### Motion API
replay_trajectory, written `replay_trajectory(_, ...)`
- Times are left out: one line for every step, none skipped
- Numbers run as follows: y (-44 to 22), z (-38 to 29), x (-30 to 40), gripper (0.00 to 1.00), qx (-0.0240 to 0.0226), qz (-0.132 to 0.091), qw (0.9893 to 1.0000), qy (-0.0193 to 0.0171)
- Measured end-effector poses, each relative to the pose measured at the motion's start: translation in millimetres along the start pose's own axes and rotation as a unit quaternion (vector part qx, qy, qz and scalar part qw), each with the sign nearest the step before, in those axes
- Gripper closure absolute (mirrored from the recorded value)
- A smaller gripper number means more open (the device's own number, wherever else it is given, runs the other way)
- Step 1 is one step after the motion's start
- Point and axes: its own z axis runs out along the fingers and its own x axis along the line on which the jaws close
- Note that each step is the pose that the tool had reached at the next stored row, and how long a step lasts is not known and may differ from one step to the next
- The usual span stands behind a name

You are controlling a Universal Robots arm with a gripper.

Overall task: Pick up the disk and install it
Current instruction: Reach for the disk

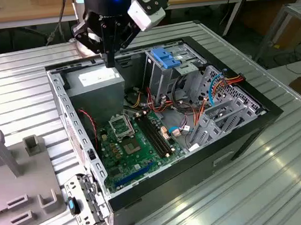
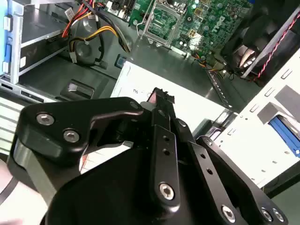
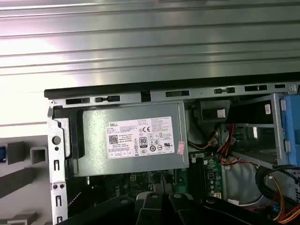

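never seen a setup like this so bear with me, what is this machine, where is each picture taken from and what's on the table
This is one robot arm ending in a grasping tool. The exterior view comes from a camera off the arm and takes in the scene: an open computer case lying on a ribbed metal table, with a grey plastic fixture beside it at the exterior view's left. The two wrist views come from cameras riding on the arm near the tool. Inside the case are a silver power supply, a green motherboard, coloured cables and a blue bracket on a metal cage. The tool hangs above the power supply, looks shut and holds nothing.
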Motion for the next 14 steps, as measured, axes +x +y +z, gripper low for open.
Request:
replay_trajectory(-0.5,-0.1,5.4,0.89,0.0000,0.000,1.0000,0.0000)
replay_trajectory(-0.8,-0.3,10.5,0.89,0.0000,0.000,1.0000,0.0000)
replay_trajectory(-1.4,-0.5,18.4,0.89,0.0000,0.000,1.0000,0.0000)
replay_trajectory(-1.7,-0.6,22.4,0.89,0.0000,0.000,1.0000,0.0000)
replay_trajectory(-1.9,-0.7,24.8,0.89,0.0000,0.000,1.0000,0.0000)
replay_trajectory(-2.1,-0.8,27.9,0.89,0.0000,0.000,1.0000,0.0000)
replay_trajectory(-2.4,-0.8,31.5,0.89,0.0000,0.000,1.0000,0.0000)
replay_trajectory(-2.6,-0.9,33.9,0.89,-0.0001,0.000,1.0000,0.0000)
replay_trajectory(-2.8,-1.0,36.4,0.89,0.0000,0.000,1.0000,0.0000)
replay_trajectory(-3.0,-1.1,39.7,0.89,0.0000,0.000,1.0000,0.0000)
replay_trajectory(-3.2,-1.2,42.2,0.89,0.0000,0.000,1.0000,0.0000)
replay_trajectory(-3.5,-1.3,46.1,0.89,0.0000,0.000,1.0000,0.0000)
replay_trajectory(-4.0,-1.5,52.4,0.89,0.0000,0.000,1.0000,0.0000)
replay_trajectory(-4.3,-1.6,57.1,0.89,0.0000,0.000,1.0000,0.0000)
